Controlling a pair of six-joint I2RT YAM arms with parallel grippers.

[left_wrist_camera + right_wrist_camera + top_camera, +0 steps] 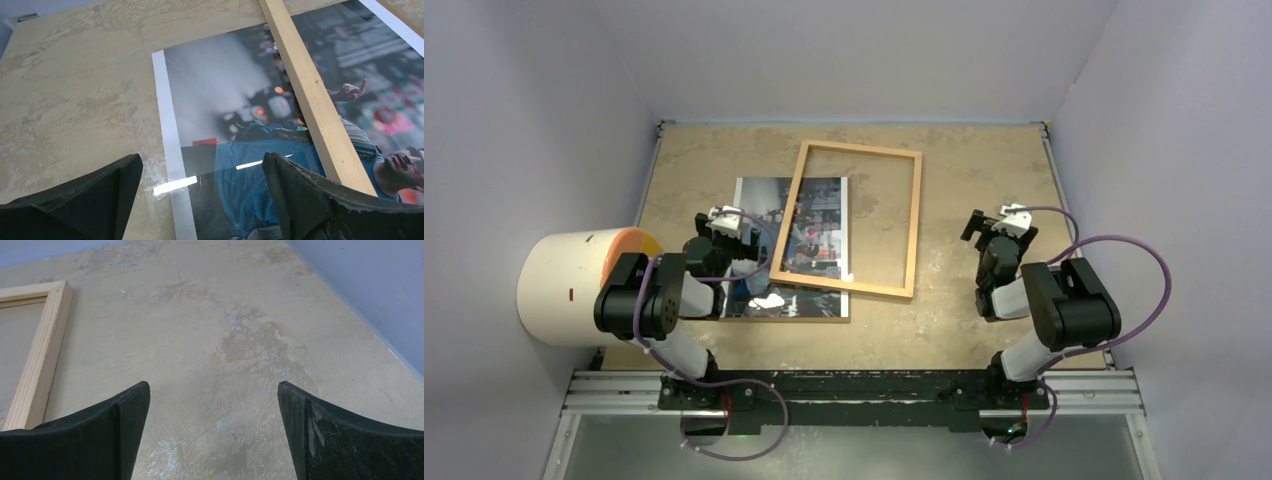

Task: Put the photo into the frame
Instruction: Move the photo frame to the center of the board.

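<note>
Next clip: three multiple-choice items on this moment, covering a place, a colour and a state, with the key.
1. Where does the frame lie? A. Partly over the photo. B. Apart from the photo. C. Against the wall.
2. The frame's moulding is: A. black. B. light wood. C. white.
3. The right gripper is: A. shut on the photo. B. shut on the frame. C. open over bare table.
Key: 1 A, a rail of the frame crosses the photo; 2 B, pale grain shows; 3 C, its jaws stand apart with only table between.
</note>
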